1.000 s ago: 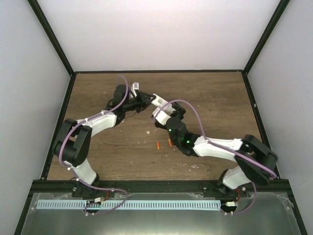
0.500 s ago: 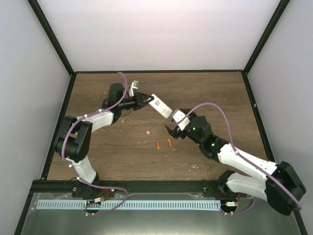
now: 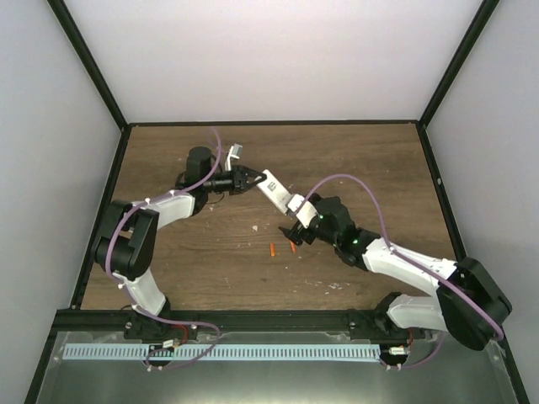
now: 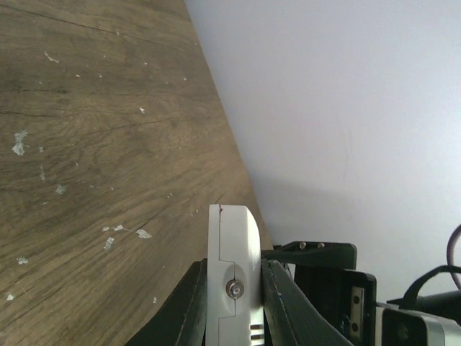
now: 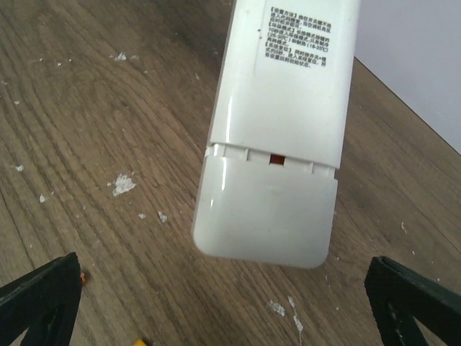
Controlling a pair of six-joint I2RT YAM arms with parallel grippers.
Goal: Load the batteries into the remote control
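Observation:
My left gripper (image 3: 246, 178) is shut on the top end of the white remote control (image 3: 274, 190) and holds it off the table, tilted toward the middle. In the left wrist view the remote (image 4: 232, 281) stands edge-on between the jaws. The right wrist view shows the remote's back (image 5: 288, 94) with a printed label. A plain white cover (image 5: 266, 213) sits on its free end, with a red-orange spot at the seam. My right gripper (image 3: 291, 235) is open and empty just below that end. Two orange batteries (image 3: 272, 250) (image 3: 292, 246) lie on the table.
The wooden table (image 3: 354, 160) is flecked with small white chips. Black frame posts and pale walls close it in at the back and both sides. A metal tray (image 3: 278, 370) runs along the near edge behind the arm bases.
My right gripper pulled back to the right from the remote, then came back left under its free end, near the batteries. My left gripper kept hold of the remote and turned it slightly.

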